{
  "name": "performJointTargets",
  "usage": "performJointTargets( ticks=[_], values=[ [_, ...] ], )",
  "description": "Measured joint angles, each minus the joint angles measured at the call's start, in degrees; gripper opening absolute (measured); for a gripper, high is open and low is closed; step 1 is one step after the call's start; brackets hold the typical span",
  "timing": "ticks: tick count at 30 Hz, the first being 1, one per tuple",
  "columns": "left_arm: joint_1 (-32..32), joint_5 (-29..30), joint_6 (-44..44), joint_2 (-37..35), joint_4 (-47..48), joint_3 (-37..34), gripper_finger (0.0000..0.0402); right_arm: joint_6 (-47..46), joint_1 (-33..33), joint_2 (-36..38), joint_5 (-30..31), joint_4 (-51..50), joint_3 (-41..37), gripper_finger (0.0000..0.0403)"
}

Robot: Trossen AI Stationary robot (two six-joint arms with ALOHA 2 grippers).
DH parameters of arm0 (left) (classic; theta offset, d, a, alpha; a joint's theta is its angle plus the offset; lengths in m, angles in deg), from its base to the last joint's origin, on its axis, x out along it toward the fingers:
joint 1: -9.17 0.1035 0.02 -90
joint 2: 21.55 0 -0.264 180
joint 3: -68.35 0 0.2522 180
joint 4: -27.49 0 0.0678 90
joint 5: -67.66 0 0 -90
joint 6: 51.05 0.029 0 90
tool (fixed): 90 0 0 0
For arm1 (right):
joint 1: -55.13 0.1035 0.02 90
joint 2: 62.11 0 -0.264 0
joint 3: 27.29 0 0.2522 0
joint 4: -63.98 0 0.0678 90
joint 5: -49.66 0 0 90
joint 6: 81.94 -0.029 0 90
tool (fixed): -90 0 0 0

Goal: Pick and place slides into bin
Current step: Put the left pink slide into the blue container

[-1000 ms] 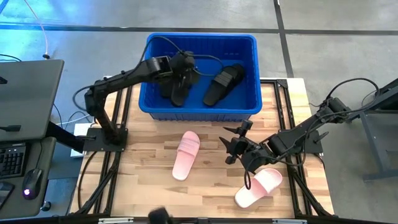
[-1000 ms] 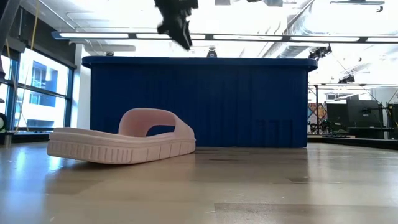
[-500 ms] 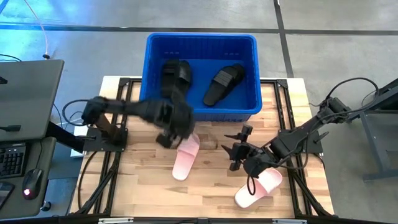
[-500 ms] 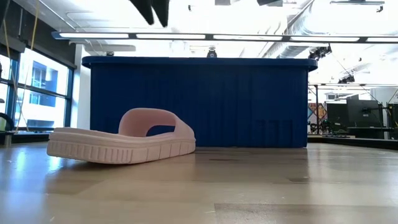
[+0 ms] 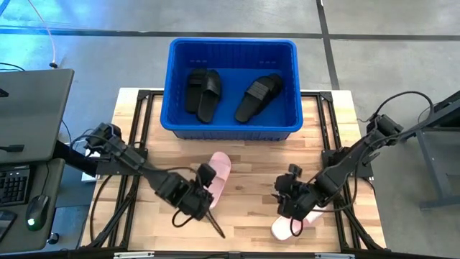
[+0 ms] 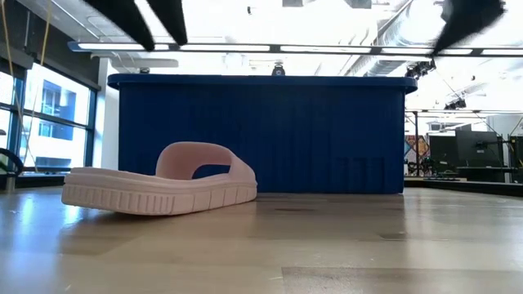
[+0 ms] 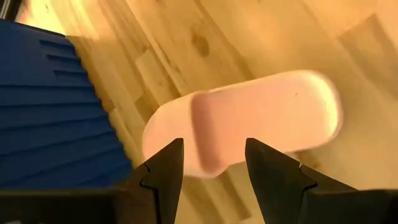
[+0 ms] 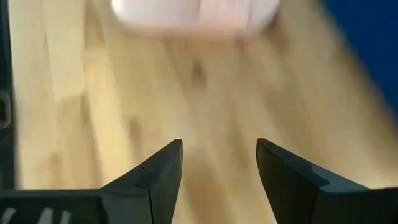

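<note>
Four black slides in bin; two pink slides on table.
Left gripper, jaws apart, empty, hovers over mid-table pink slide. Right gripper, open, empty, over pink slide near front right corner.

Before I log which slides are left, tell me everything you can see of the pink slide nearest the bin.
The pink slide is pale, matte, foam-like, with one wide strap and a ridged sole edge. It lies sole down on the wooden table, just outside the blue bin, not touching it. The left gripper hovers open above it.
</note>
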Motion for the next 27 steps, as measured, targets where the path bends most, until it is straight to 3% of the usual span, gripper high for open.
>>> performJointTargets(
  ticks=[3, 6, 9, 14, 18, 21, 27],
  values=[
    [-1.7, 1.8, -3.5, 0.1, -3.8, -2.6, 0.0161, -1.7, 0.0, -0.9, -1.7, -2.7, 0.0, 0.0197],
    [-3.1, 4.4, -6.7, 0.1, -4.2, -4.0, 0.0161, 6.6, -1.6, -2.3, 9.0, -0.3, 0.0, 0.0197],
    [-3.5, 6.3, -9.5, 0.1, -3.1, -4.1, 0.0161, 16.6, -4.8, -5.1, 15.3, 11.3, 0.0, 0.0197],
    [-3.3, 10.2, -16.3, -1.0, -2.3, -4.0, 0.0161, 37.0, -11.4, -15.1, 7.7, 38.1, 0.0, 0.0197],
    [-3.3, 12.0, -19.2, -1.8, -1.0, -4.1, 0.0161, 46.7, -15.0, -22.4, 6.9, 55.4, 0.0, 0.0197],
    [-3.4, 12.1, -20.6, -2.9, 2.0, -4.1, 0.0161, 49.7, -16.9, -25.0, 6.8, 60.7, 0.0, 0.0197],
    [-3.3, 13.7, -24.2, -3.6, 6.6, -4.0, 0.0161, 45.5, -20.7, -28.2, 2.3, 62.0, 0.0, 0.0197]
  ],
)
